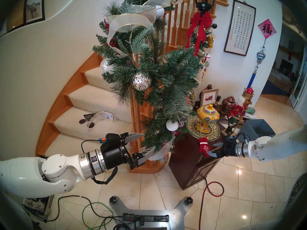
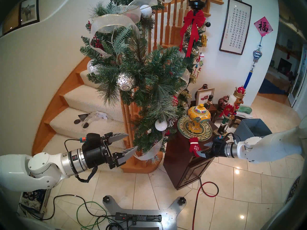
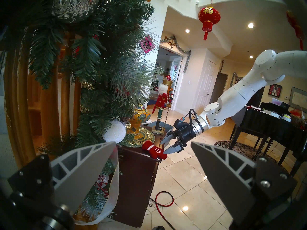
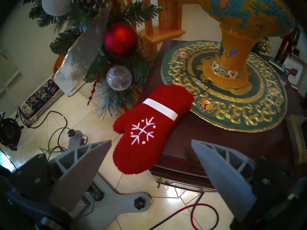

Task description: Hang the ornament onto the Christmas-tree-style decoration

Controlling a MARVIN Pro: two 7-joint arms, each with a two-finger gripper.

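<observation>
on the dark wooden cabinet, tip overhanging its edge: small red knitted mitten, ungrasped; right gripper spread wide beside it, pickup pending, clench on mitten next; left gripper released near frosted green pine garland.

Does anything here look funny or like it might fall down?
Yes. The red mitten lies on the corner of the dark wooden cabinet, with its fingertip end sticking out past the edge over the floor. It looks like it could slip off.

The garland ran off the top edge; the mitten's string loop lay on the green and gold mat.
</observation>
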